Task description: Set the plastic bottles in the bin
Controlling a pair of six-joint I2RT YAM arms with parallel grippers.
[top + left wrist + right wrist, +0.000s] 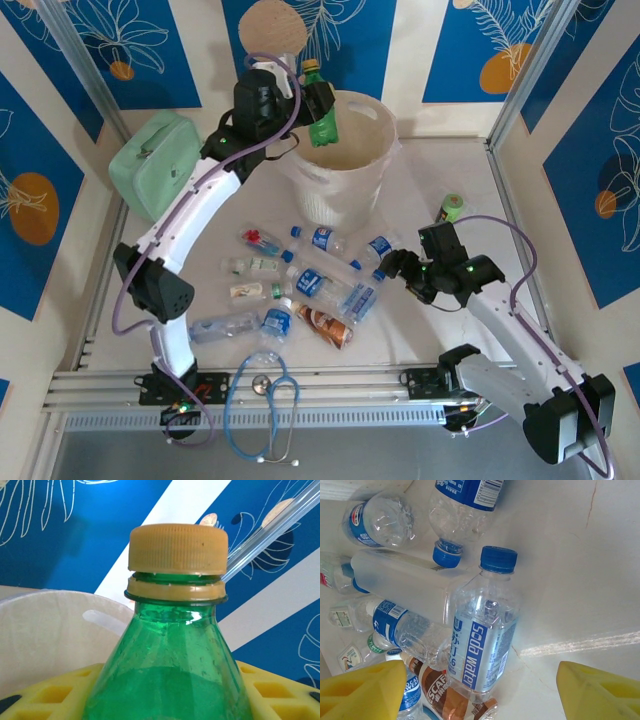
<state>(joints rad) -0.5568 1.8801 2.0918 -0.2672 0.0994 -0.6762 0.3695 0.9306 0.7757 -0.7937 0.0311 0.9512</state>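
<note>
My left gripper [316, 98] is opening to release a green plastic bottle [325, 125] with a yellow cap, upright over the near-left rim of the cream-white bin [380, 118]. In the left wrist view the green bottle [175, 640] stands between my yellow fingers [35, 700], with the bin's wall [50, 635] behind it. Several clear, blue-capped bottles [320, 285] lie on the table in front of the bin. My right gripper [392, 266] hovers open at their right edge. Its wrist view has a "Soda water" bottle [482, 640] between the spread fingers [362, 690], untouched, and a brown-labelled bottle [442, 697] beneath.
A mint-green pouch [155, 165] lies left of the bin. A blue-tubed stethoscope [265, 410] sits at the near edge. One small green bottle [452, 208] stands alone at the right, behind my right arm. Metal frame posts and patterned walls enclose the table.
</note>
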